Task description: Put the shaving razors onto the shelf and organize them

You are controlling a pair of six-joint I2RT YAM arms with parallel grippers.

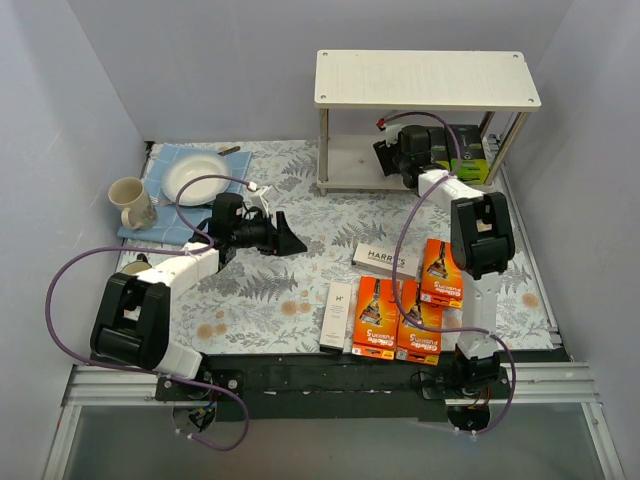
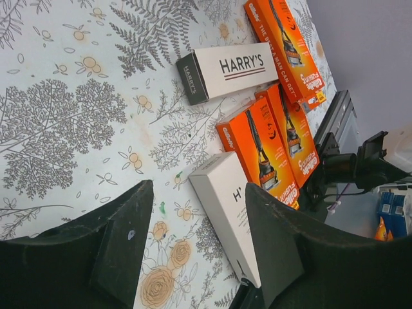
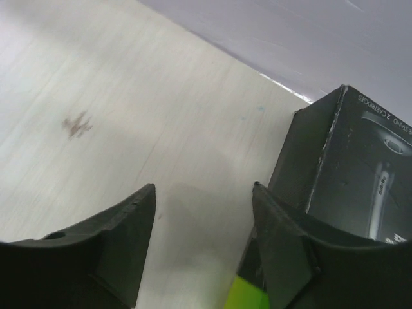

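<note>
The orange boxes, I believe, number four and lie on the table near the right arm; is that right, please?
Not four: the top view shows three orange boxes lying on the table near the right arm.

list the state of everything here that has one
left two-finger gripper: open, empty
right two-finger gripper: open, empty
black lime-ended razor box: ungripped, on lower board of pale wooden shelf
three orange razor boxes: flat on fern-print table
white Harry's box: flat
slim white box: flat
beige mug: upright
</note>
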